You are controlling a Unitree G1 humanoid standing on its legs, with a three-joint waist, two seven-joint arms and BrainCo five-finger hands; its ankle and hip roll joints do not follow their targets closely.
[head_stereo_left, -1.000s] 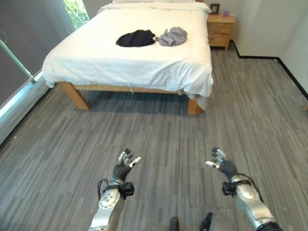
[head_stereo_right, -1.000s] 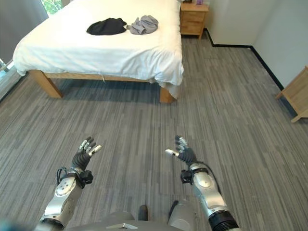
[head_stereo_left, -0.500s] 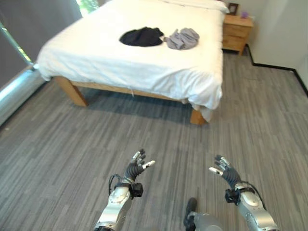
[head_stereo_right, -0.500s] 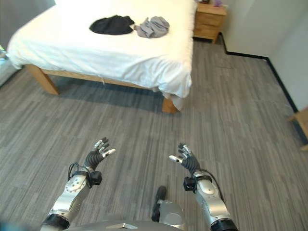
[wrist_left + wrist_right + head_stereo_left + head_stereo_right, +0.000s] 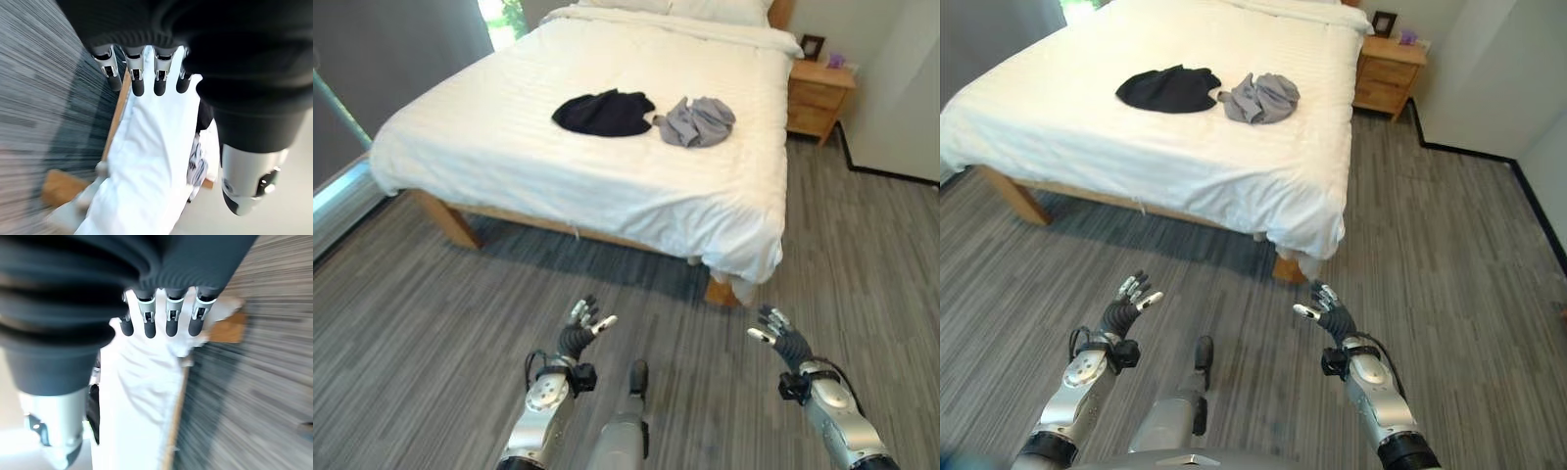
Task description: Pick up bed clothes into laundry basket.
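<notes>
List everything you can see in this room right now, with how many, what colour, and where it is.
bed: one, white sheet on a wooden frame, ahead of the robot
black garment: one, black, lying on the bed to the left of the grey one
grey garment: one, grey, crumpled on the bed right beside the black one
pillows: white, at the head of the bed; count unclear
nightstand: one, light wood, at the bed's far right corner
picture frame: one, dark, on the nightstand
floor: grey striped
left hand: one, open, held over the floor
right hand: one, open, held over the floor
</notes>
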